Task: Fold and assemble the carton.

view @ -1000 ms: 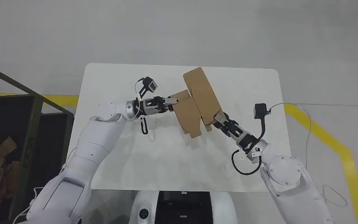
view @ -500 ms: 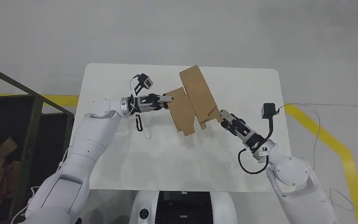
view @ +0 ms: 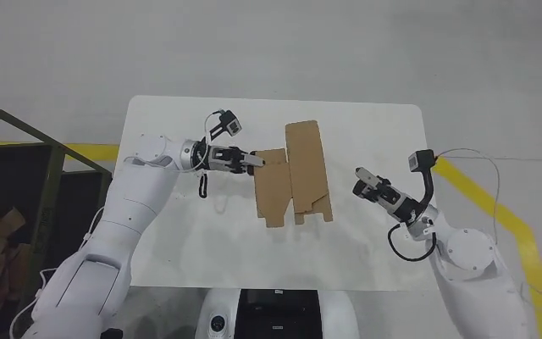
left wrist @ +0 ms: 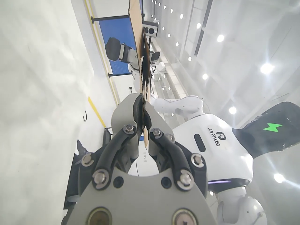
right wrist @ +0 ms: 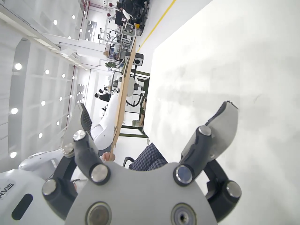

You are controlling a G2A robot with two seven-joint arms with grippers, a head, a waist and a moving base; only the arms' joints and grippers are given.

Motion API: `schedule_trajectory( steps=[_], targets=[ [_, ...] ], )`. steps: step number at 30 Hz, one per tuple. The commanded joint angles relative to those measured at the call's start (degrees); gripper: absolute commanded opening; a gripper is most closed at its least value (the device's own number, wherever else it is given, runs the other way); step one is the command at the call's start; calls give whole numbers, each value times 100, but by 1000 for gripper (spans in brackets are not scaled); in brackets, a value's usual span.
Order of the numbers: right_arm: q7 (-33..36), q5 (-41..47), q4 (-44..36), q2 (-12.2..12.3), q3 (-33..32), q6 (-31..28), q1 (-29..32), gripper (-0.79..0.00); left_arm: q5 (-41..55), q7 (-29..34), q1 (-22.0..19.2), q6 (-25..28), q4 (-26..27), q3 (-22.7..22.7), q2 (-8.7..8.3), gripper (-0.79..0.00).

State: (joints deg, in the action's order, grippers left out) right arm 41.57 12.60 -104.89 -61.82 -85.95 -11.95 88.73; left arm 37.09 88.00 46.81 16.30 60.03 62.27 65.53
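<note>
A flat brown carton [view: 293, 174] is held over the middle of the white table [view: 364, 246], spread roughly level. My left gripper [view: 251, 159] is shut on its left edge flap. In the left wrist view the carton [left wrist: 138, 38] shows edge-on, its edge pinched between the dark pads [left wrist: 138, 111] of that gripper [left wrist: 143, 115]. My right gripper [view: 359, 179] hangs open to the right of the carton, apart from it. In the right wrist view its fingers [right wrist: 225, 120] stand wide apart with nothing between them, and the carton [right wrist: 125, 90] shows edge-on farther off.
A dark green metal frame [view: 51, 182] stands off the table's left edge. Yellow floor tape [view: 483, 199] runs past the right side. Bare table lies in front of and behind the carton.
The right gripper has let go of the carton and drawn back to the right. The carton, slanted before, has turned to lie nearly straight front to back in the left gripper's hold.
</note>
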Motion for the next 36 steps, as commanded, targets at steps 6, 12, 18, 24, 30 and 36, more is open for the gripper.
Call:
schedule_trajectory(
  steps=[6, 12, 18, 24, 30, 36],
  targets=[
    [533, 563, 489, -15, 215, -153, -354, 0, -66, 0, -117, 1, 286, -532, -322, -785],
    [1126, 817, 970, -37, 559, -284, -802, 0, 128, 0, -261, 2, 381, -960, -580, -785],
    [1529, 1141, 1494, -94, 977, -264, -1324, 0, 394, 0, -321, 3, 567, -1280, -766, -785],
    [1923, 1510, 2128, -173, 1374, -258, -1886, -413, 525, 0, -356, 3, 644, -1479, -884, -785],
    [2282, 1743, 2602, -233, 1637, -222, -2314, -505, 610, 0, -326, 3, 726, -1560, -939, -785],
    [2637, 1904, 2921, -272, 1803, -199, -2638, -551, 572, -13, -323, 15, 761, -1601, -959, -785]
  ],
)
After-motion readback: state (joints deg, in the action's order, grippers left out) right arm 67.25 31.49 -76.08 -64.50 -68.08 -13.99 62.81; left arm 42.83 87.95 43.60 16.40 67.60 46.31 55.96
